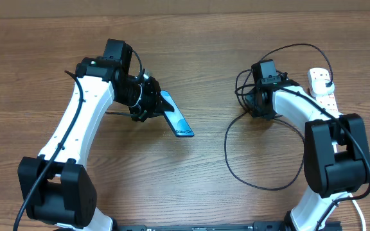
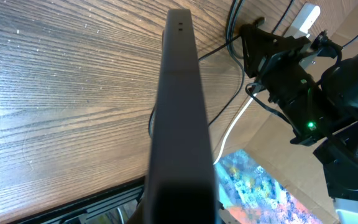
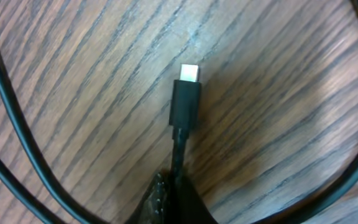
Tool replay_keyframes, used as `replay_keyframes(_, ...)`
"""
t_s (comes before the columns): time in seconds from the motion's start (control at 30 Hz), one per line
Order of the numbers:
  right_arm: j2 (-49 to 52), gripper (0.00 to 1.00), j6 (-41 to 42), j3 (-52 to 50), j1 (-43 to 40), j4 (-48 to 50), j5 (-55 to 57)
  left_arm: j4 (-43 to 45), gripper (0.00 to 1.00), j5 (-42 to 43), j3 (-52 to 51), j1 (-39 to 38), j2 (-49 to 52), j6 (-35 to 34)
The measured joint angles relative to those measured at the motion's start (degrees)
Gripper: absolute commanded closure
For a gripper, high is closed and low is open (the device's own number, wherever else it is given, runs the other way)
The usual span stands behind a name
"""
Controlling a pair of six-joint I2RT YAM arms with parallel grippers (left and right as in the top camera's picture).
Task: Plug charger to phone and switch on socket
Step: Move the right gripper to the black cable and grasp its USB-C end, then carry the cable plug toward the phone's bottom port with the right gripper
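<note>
1. Right wrist view: the charger [image 3: 185, 102] is pinched in the closed right jaws just behind its connector. The metal tip points away from them over the bench [image 3: 278, 93].
2. The phone [image 1: 175, 115] is gripped near its middle by the closed left jaws. It is held tilted off the bench, screen up, with one end toward the middle. Phone and tip are well apart.
3. The socket [image 1: 323, 86] lies at the far right edge, with what appears to be a black plug seated in it. Its switch state cannot be told.
4. Misalignment is the main risk. The cable is thin, so the tip could be twisted in the pinch as it meets the port.
5. The phone could be pivoted by the push, since it is held only near its middle.
6. Slack loops are draped round the right arm. A snag there could tug the plug or drag the socket.
</note>
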Motion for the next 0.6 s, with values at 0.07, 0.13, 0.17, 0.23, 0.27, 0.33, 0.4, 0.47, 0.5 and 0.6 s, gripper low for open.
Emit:
replay_keyframes(0.07, 0.0, 0.96, -0.1, 0.2, -0.2, -0.2, -0.5, 0.0, 0.96, 0.0, 0.0, 0.0, 0.0, 0.0)
replay_keyframes(0.13, 0.0, 0.96, -0.6, 0.3, -0.4, -0.7, -0.9, 0.0, 0.96, 0.0, 0.0, 0.0, 0.0, 0.0)
replay_keyframes(0.17, 0.0, 0.96, -1.0, 0.5, -0.4, -1.2, -1.1, 0.0, 0.96, 0.0, 0.0, 0.0, 0.0, 0.2)
replay_keyframes(0.23, -0.1, 0.96, -1.9, 1.1, -0.4, -3.0, -2.2, 0.0, 0.96, 0.0, 0.0, 0.0, 0.0, 0.4)
replay_keyframes(0.27, -0.2, 0.96, -2.4, 1.3, -0.4, -3.8, -2.7, 0.0, 0.96, 0.0, 0.0, 0.0, 0.0, 0.8)
replay_keyframes(0.33, -0.9, 0.96, -3.0, 1.3, -0.4, -6.4, -3.9, 0.0, 0.96, 0.0, 0.0, 0.0, 0.0, 1.9)
replay_keyframes(0.4, -2.3, 0.96, -3.4, 1.3, -0.4, -8.2, -5.3, 0.0, 0.96, 0.0, 0.0, 0.0, 0.0, 2.9)
replay_keyframes(0.47, -5.4, 0.96, -3.8, 1.3, -0.3, -8.7, -7.9, 0.0, 0.96, 0.0, 0.0, 0.0, 0.0, 3.6)
replay_keyframes(0.5, -7.5, 0.96, -3.9, 1.4, -0.3, -8.8, -9.4, 0.1, 0.96, 0.1, 0.0, 0.0, 0.0, 3.8)
replay_keyframes(0.6, -15.7, 0.96, -4.2, 1.7, 0.2, -8.7, -15.1, 1.3, 0.96, 0.8, 0.0, 0.0, 0.0, 4.5)
